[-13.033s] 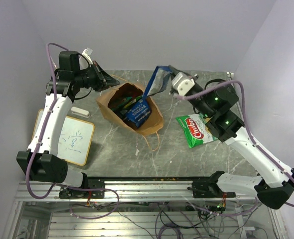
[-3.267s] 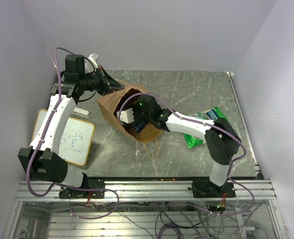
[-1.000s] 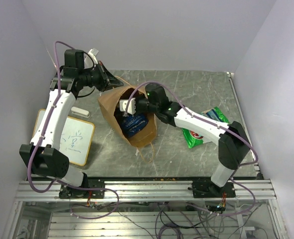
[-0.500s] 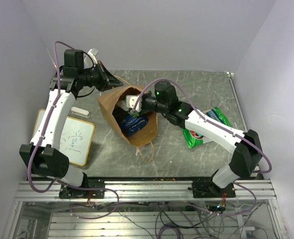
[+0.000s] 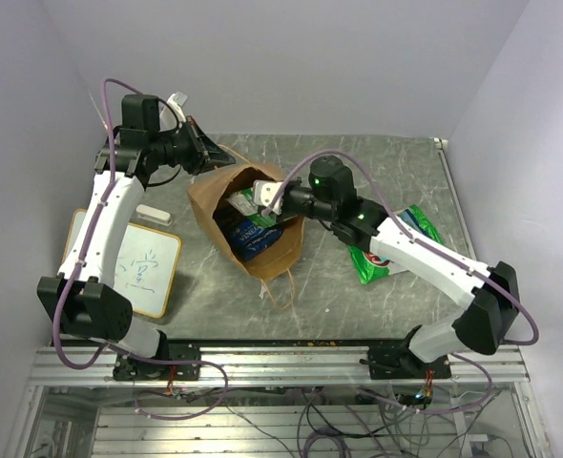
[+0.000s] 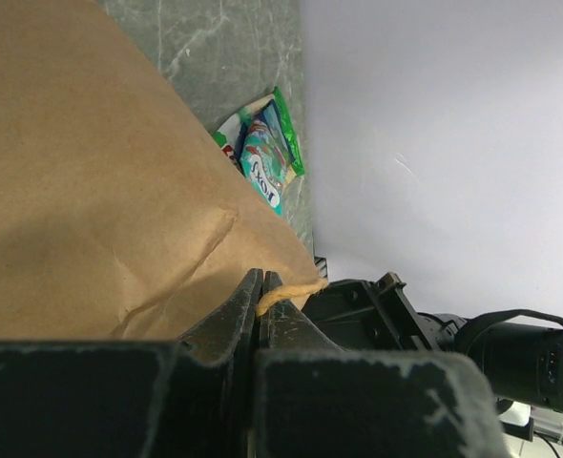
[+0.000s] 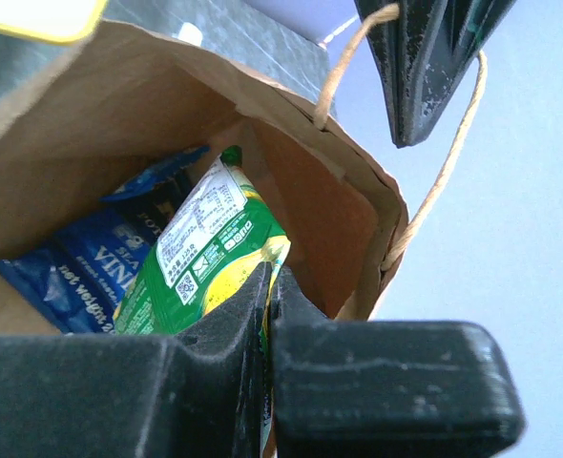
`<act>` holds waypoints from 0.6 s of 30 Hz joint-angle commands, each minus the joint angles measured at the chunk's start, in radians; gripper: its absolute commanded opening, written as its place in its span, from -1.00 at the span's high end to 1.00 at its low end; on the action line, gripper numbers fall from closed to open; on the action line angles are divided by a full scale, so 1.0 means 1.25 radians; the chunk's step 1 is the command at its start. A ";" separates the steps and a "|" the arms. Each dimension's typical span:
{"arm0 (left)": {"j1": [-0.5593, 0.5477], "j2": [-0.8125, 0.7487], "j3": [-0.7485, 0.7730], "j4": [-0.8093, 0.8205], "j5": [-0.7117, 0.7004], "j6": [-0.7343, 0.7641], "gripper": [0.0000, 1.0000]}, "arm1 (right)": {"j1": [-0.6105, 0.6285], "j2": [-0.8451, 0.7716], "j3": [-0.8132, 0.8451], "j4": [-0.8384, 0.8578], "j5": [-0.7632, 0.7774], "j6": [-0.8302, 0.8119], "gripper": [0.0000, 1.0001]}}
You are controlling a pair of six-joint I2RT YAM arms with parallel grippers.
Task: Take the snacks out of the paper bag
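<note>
A whiteboard lies at the marble table's left edge.

Top cam: high, behind the arm bases, tilted down, whole surface in frame. Left wrist: sights along its own jaws, nose against the paper bag outer wall, loose packets beyond. Right wrist: close, looks past a yellow-green packet into the bag mouth, left gripper at top. All three share the bag.
</note>
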 commanded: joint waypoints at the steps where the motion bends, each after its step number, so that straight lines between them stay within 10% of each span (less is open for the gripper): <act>1: 0.013 -0.003 0.006 0.014 0.009 0.001 0.86 | -0.001 -0.072 -0.002 -0.021 -0.070 0.022 1.00; 9: 0.018 -0.006 -0.004 0.014 0.004 0.001 0.86 | -0.001 -0.189 0.006 -0.083 -0.105 0.028 1.00; 18: 0.018 -0.019 -0.027 0.018 0.005 -0.002 0.86 | -0.004 -0.310 -0.036 0.081 0.123 0.075 1.00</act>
